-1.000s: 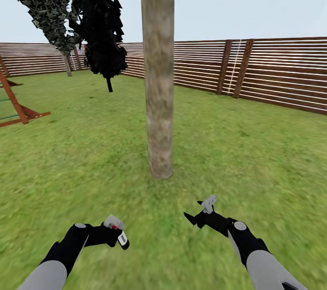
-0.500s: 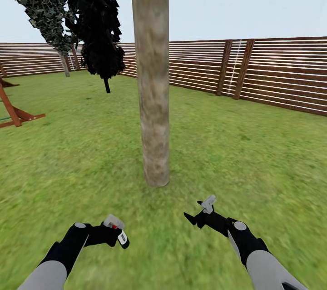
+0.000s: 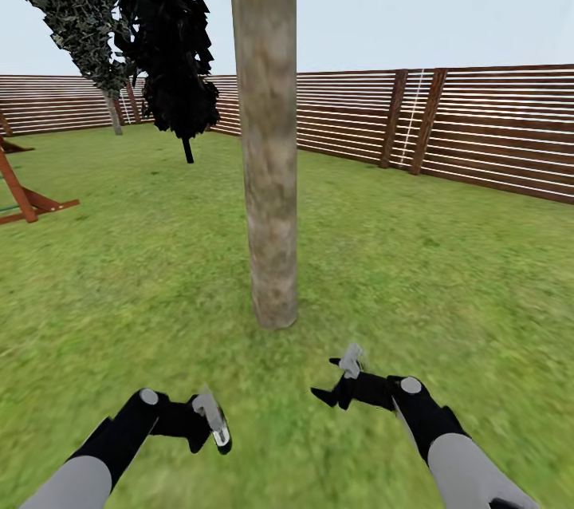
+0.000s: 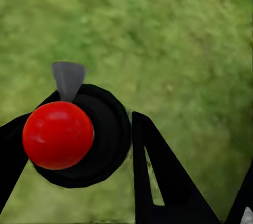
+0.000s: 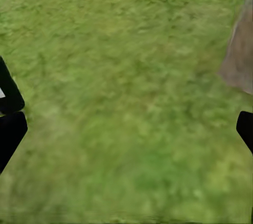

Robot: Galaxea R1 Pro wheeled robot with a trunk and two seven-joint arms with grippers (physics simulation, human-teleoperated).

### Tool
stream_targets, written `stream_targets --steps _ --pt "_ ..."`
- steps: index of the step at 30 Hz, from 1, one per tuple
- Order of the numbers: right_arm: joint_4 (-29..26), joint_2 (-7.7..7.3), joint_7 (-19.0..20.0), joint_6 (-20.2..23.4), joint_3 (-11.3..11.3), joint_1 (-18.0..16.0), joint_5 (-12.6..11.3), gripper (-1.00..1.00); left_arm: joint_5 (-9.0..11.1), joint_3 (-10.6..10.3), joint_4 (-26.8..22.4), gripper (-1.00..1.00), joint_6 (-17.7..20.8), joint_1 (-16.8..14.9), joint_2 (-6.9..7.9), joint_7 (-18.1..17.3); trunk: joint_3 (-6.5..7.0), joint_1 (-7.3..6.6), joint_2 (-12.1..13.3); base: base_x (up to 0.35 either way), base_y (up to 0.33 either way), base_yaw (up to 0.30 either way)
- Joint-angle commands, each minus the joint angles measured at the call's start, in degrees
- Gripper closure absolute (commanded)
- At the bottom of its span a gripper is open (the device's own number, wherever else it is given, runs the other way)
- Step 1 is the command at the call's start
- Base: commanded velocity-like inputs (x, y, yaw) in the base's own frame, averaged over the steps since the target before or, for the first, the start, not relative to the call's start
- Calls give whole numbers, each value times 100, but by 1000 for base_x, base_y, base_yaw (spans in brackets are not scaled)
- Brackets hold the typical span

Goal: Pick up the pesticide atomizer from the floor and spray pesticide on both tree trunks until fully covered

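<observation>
**Atomizer in left gripper, trunk ahead, aim next**

Head view: tree trunk (image 3: 269,134) stood on the lawn (image 3: 446,270) just ahead, fence (image 3: 494,126) behind. Left gripper (image 3: 209,423) was closed on the pesticide atomizer (image 3: 215,425), held low and short of the trunk. Right gripper (image 3: 344,377) held nothing; jaw gap unclear.

Left wrist view: the atomizer's red cap (image 4: 58,135) sat between dark fingers (image 4: 163,182), grass below.

Right wrist view: fingers stood wide apart over grass, trunk base (image 5: 240,55) at the edge.

Judgement: lift the nozzle toward the trunk before spraying; no pesticide seen.

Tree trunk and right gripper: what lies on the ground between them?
Only bare grass lies between the tree trunk and the right gripper, as the head view shows.
</observation>
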Motion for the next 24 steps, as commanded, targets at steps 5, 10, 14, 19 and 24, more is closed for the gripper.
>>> stream_targets --steps 5,10,14,19,24 --pt "-1005 276 279 943 1737 -5 38 -100 -41 -723 -5 100 -671 -28 123 -1117 -5 -1 -3 0 0 0" --pt "-1859 356 838 1489 2311 -7 22 -100 -486 -764 7 100 -722 -27 290 -1463 -5 -1 -3 0 0 0" --pt "-1918 400 933 1518 2352 -5 28 100 -630 -764 -5 100 -734 -60 330 -1674 -5 -1 -3 0 0 0" --pt "-1928 401 953 1518 2419 -9 48 100 -648 -773 -21 100 -741 -84 302 -1685 -5 -1 -3 0 0 0" --pt "-1944 403 950 1524 3087 -7 58 100 -900 -767 -33 100 -704 -393 68 -1685 -5 -1 -3 0 0 0"
